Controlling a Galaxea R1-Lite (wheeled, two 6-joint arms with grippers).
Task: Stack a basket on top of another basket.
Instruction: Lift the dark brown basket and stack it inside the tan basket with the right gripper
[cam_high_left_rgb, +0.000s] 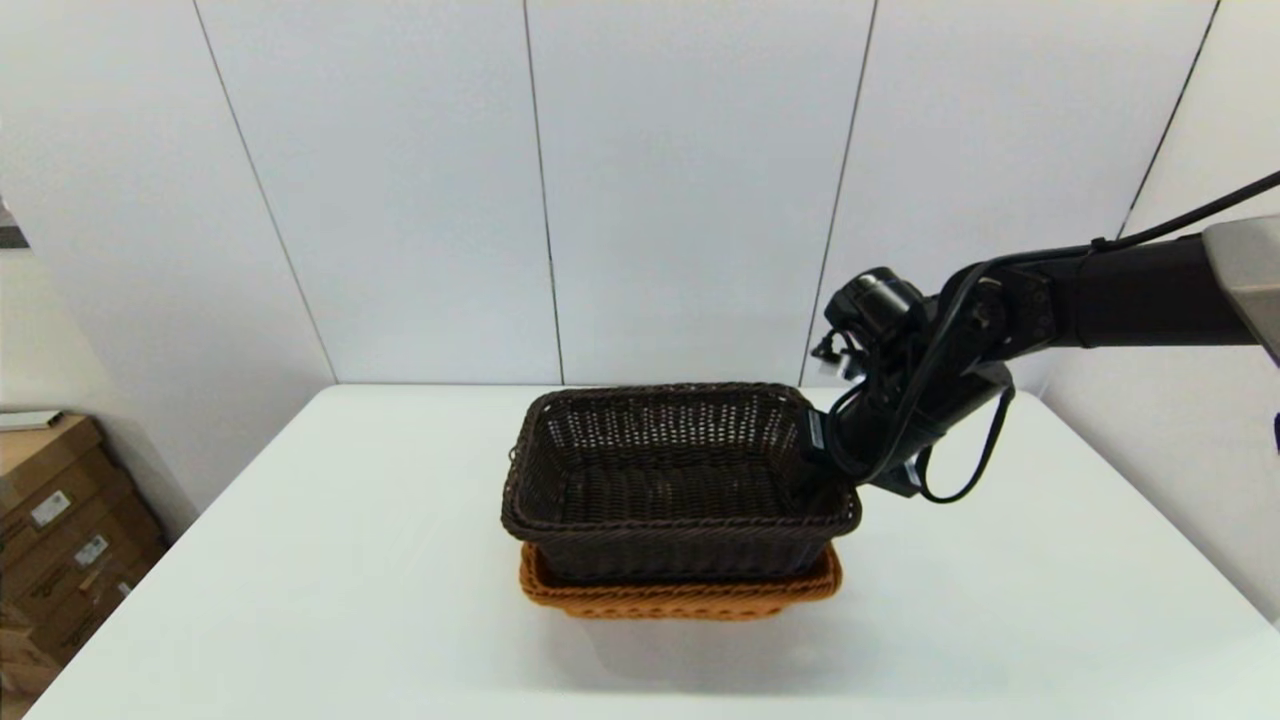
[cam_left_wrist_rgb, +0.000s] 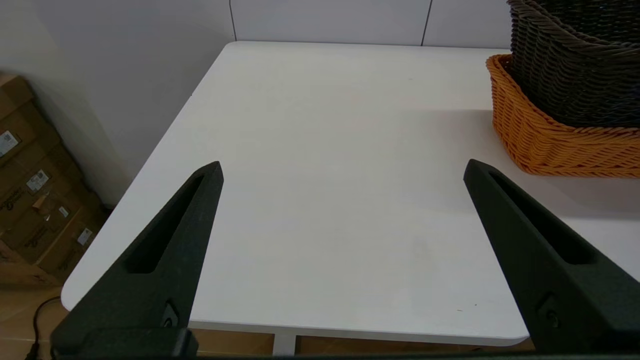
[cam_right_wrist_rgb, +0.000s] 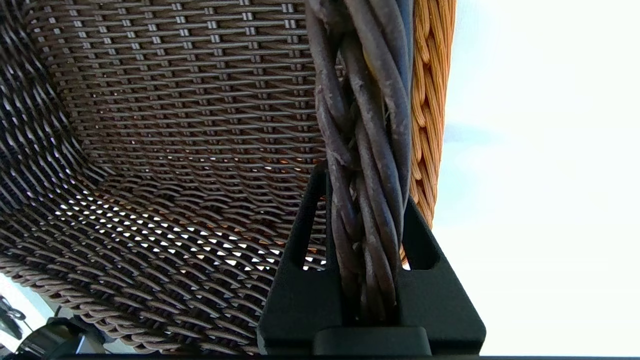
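Note:
The dark brown woven basket (cam_high_left_rgb: 680, 480) sits nested in the orange-tan basket (cam_high_left_rgb: 680, 598) at the table's middle. Only the orange one's rim and lower wall show beneath it. My right gripper (cam_high_left_rgb: 825, 470) reaches in from the right and is shut on the dark basket's braided right rim (cam_right_wrist_rgb: 365, 165), one finger inside the wall and one outside. The orange basket's wall (cam_right_wrist_rgb: 430, 100) shows just beyond that rim. My left gripper (cam_left_wrist_rgb: 342, 172) is held open and level at the table's near edge, left of both baskets (cam_left_wrist_rgb: 565, 130), holding nothing.
The white table (cam_high_left_rgb: 300, 560) has free surface on every side of the stack. Cardboard boxes (cam_high_left_rgb: 60, 520) stand on the floor off the table's left edge. A white panelled wall (cam_high_left_rgb: 680, 180) closes the back.

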